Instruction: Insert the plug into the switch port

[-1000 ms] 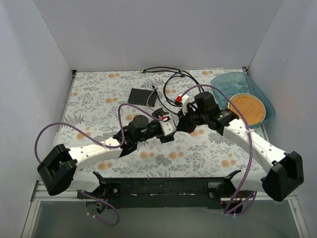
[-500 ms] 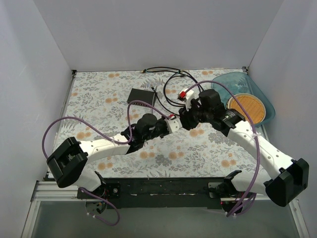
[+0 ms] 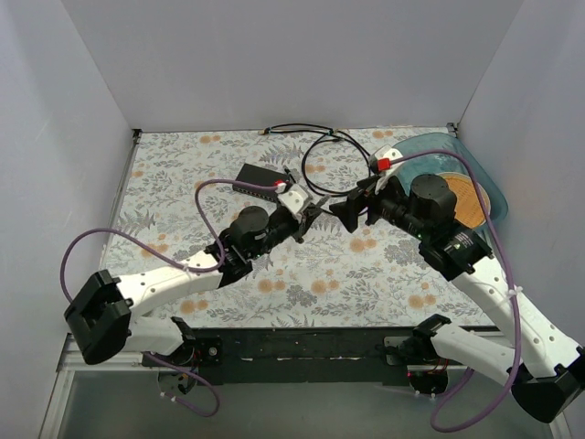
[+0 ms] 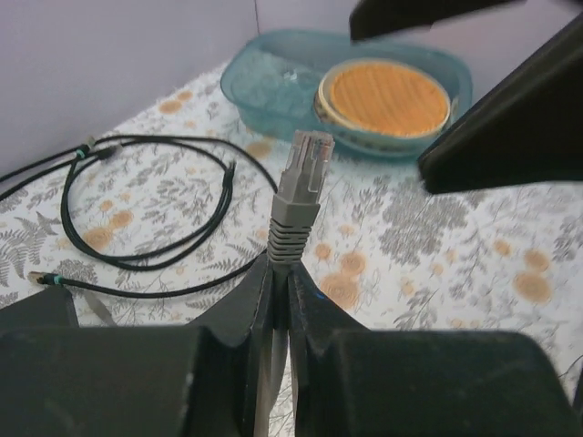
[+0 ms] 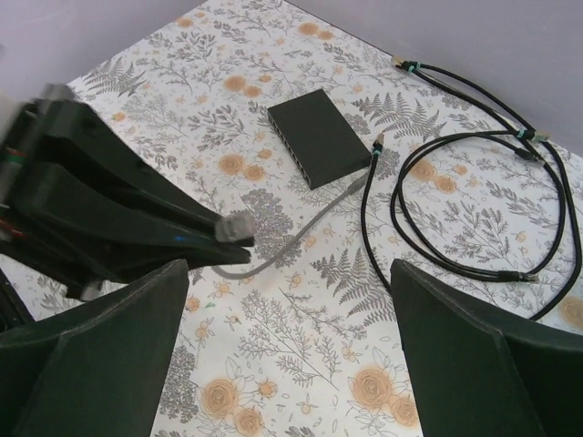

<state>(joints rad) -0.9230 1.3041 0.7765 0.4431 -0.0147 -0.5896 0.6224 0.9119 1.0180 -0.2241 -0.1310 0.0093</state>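
Observation:
The grey plug [image 4: 299, 191] with a clear tip sticks up out of my left gripper [image 4: 280, 273], which is shut on the plug's ribbed boot. In the right wrist view the plug [image 5: 235, 226] pokes from the left gripper [image 5: 118, 214], and its grey cable [image 5: 305, 232] runs back toward the switch [image 5: 319, 137], a flat black box lying on the floral cloth. From above, the switch [image 3: 261, 178] is left and behind the left gripper [image 3: 308, 216]. My right gripper [image 3: 350, 208] stands wide open just right of the plug, holding nothing [image 5: 290, 273].
A loop of black cables [image 3: 320, 165] lies behind the grippers, to the right of the switch. A blue tray [image 3: 475, 165] holding a round orange mat [image 3: 460, 199] sits at the back right, partly under the right arm. White walls close in the cloth on three sides.
The left gripper has shut on the plug. The right gripper has let go, opened wide and drawn back to the right. The left arm has raised the plug slightly.

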